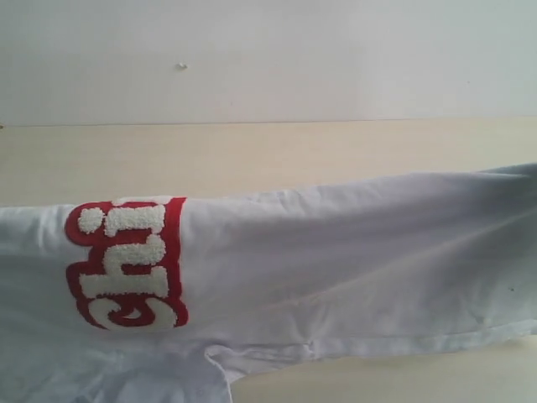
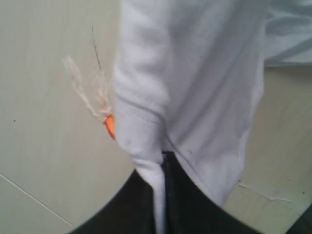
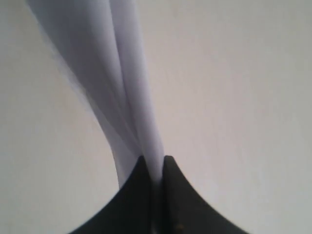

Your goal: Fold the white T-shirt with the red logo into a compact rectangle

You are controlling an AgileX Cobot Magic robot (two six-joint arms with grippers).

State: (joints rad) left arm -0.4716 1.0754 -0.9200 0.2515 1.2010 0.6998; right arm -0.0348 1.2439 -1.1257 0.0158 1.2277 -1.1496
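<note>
White T-shirt cloth was clamped in my left pincer, its black jaws closed on a thick seamed fold with nothing but fabric between them. Below that grip an orange thing lay on the table, partly hidden by the cloth, with a frayed string trailing off it. My right pincer was likewise closed tight, on a thin bunched edge of the same garment, and the cloth streamed away from its tips. Between my two pincers the shirt stretched in a long band over the pale table. Nearer my left pincer sat the red logo, turned sideways, with only "Chi" showing.
</note>
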